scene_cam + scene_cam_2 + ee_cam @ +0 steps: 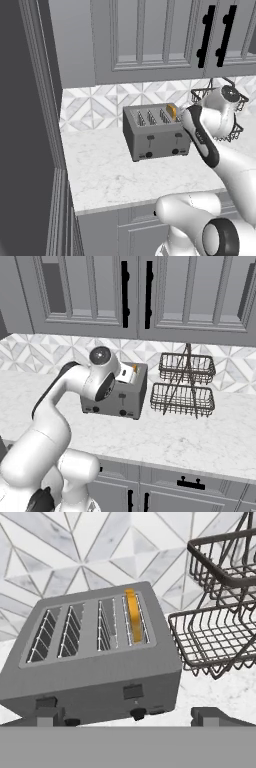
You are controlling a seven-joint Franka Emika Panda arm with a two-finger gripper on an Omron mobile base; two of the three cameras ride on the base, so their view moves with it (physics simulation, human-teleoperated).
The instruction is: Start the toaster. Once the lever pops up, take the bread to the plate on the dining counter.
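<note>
On the marble tabletop (107, 172) in front of the robot, the hand (129, 718) hangs no lower than the toaster's top, near its right end, its two dark fingertips (209, 716) spread wide apart with nothing between them. Seen from the hand, one tip sits at the lower left below the toaster's front corner and the other at the lower right over bare marble. The toaster's front face fills the gap above them, close but not touching.

The toaster is a grey metal box with four slots on top, and it stands slightly turned on the tabletop. Two small dark levers and two dark knobs (137, 713) show on its front, both levers high on the face. The bread (132, 614) stands on edge in the slot farthest to the right in the hand view. It looks orange there, and its top edge pokes a little above the slot. That puts it beyond the hand, toward the toaster's right end. From the left base view the same slice (171, 110) shows at the toaster's far right corner, just beside the arm's wrist.

A two-tier dark wire basket (182, 385) stands just right of the toaster, apart from it. Behind both runs a patterned tile wall (40, 351), with grey cabinets (135, 296) above.
</note>
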